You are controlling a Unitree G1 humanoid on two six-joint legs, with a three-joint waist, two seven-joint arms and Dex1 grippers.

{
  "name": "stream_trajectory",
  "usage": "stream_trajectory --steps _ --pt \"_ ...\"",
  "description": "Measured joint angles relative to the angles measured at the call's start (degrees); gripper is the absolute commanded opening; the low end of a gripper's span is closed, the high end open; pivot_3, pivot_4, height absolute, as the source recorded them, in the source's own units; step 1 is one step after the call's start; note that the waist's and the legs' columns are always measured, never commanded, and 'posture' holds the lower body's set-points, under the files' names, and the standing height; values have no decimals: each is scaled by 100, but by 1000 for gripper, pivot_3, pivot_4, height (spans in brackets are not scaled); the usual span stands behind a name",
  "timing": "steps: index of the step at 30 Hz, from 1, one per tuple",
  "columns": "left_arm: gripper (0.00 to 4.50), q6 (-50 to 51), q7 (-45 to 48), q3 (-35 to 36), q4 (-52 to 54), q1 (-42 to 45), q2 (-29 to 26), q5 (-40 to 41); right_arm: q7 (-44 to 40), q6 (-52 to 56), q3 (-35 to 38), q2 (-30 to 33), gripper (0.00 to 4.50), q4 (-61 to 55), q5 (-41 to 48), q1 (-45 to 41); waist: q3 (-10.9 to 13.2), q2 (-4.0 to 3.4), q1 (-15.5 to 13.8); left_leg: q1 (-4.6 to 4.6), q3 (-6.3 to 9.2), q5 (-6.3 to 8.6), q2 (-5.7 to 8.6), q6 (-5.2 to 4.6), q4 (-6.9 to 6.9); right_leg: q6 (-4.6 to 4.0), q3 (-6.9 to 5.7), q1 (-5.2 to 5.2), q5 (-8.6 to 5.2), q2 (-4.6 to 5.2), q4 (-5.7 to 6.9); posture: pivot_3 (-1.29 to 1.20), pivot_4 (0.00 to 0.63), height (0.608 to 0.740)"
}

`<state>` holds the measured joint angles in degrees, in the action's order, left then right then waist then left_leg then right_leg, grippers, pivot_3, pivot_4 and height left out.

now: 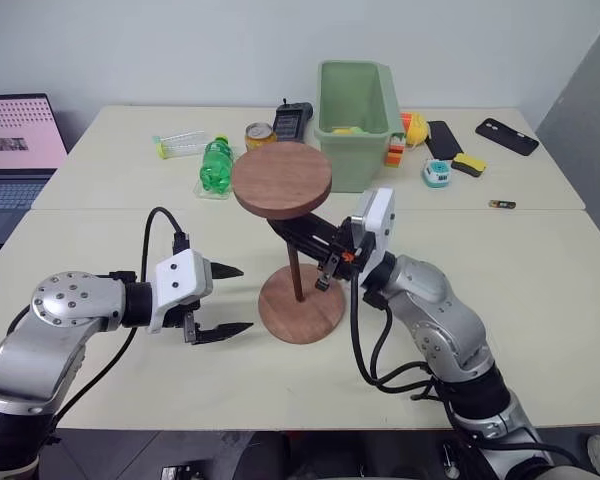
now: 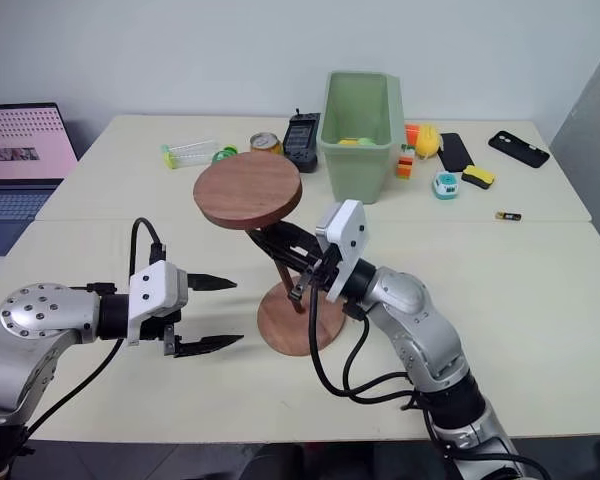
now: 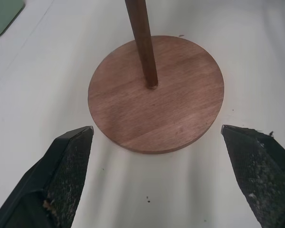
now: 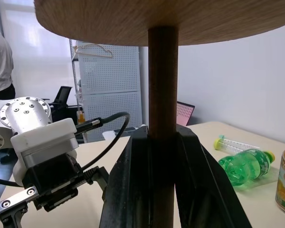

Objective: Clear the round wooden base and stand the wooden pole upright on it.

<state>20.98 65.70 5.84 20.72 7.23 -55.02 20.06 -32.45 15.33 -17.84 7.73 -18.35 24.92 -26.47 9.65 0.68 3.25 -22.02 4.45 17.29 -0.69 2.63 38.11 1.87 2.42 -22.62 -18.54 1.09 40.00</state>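
Observation:
The round wooden base [image 1: 302,312] lies flat on the table in front of me. The wooden pole [image 1: 297,272] stands on it, its lower end in the centre hole [image 3: 152,86], and leans slightly. Its top disc [image 1: 282,179] is uppermost. My right gripper [image 1: 293,238] is shut on the rod [image 4: 162,95] just under that disc, with one black finger [image 4: 133,185] on each side. My left gripper [image 1: 246,298] hovers open just left of the base with nothing between its fingers [image 3: 69,166]. It faces the base edge [image 3: 147,147].
A green bin [image 1: 355,110] stands behind the pole. A green bottle [image 1: 215,165], a can [image 1: 259,133] and a clear tube [image 1: 180,143] lie at the back left. A laptop [image 1: 15,150] sits far left, with phones and small items [image 1: 507,136] at the back right. A person [image 4: 0,61] stands in the background.

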Motion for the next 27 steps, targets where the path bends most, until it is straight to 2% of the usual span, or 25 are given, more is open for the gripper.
stream_trajectory --steps 12,27 --pt "4500 -51 23 18 -5 -163 -36 -4 -132 -281 -1 -125 234 246 -230 55 0 0 0 4 -1 0 -1 0 0 0 0 1 0 0 2 0 150 740" --pt "4500 -273 19 18 -115 -176 -42 -17 -522 -209 96 55 234 259 -121 53 0 0 -2 25 6 0 0 -1 0 0 -5 28 0 0 -3 0 150 740"
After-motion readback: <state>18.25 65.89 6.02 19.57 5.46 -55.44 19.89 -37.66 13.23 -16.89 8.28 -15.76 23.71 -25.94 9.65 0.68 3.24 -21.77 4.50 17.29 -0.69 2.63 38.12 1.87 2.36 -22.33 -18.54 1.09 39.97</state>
